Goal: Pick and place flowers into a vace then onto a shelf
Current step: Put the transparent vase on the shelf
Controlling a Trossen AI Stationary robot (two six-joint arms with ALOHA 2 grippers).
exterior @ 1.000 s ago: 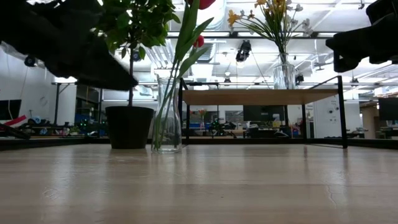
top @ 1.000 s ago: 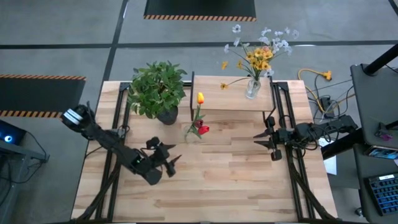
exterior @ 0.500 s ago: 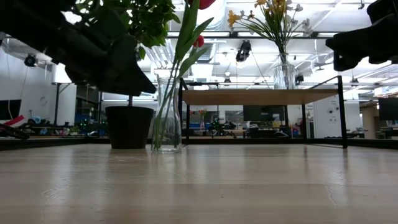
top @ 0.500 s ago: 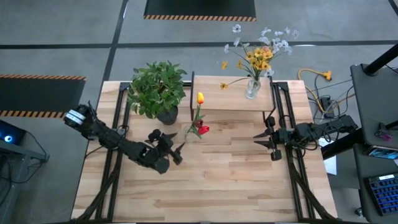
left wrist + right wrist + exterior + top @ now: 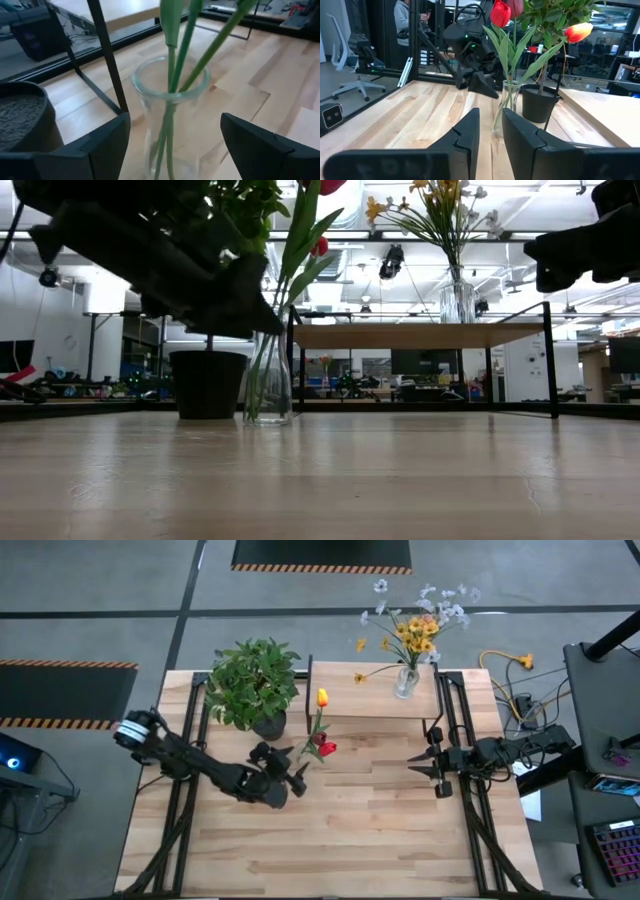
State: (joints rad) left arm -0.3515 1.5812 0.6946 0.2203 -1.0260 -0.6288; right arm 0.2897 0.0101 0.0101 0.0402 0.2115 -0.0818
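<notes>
A clear glass vase [image 5: 170,115] stands on the table with red and yellow tulips [image 5: 322,730] in it; their green stems rest against its rim. My left gripper [image 5: 297,778] is open just on the near-left side of the vase [image 5: 307,754]. In the left wrist view its two fingers stand on either side of the glass and touch nothing. My right gripper [image 5: 418,764] waits at the table's right, slightly open, pointing at the vase [image 5: 507,107]. The pale wooden shelf [image 5: 370,700] at the far edge carries a second vase of yellow and white flowers [image 5: 410,635].
A bushy potted plant [image 5: 255,685] stands just left of the vase and close to my left arm. The shelf's black legs [image 5: 107,60] rise right behind the vase. Bare wooden table [image 5: 350,830] lies toward the near edge. A person [image 5: 402,20] shows in the room beyond.
My left gripper has moved toward the table's far-right, from the near-left area up to the vase, staying open. The vase and tulips have not moved.
</notes>
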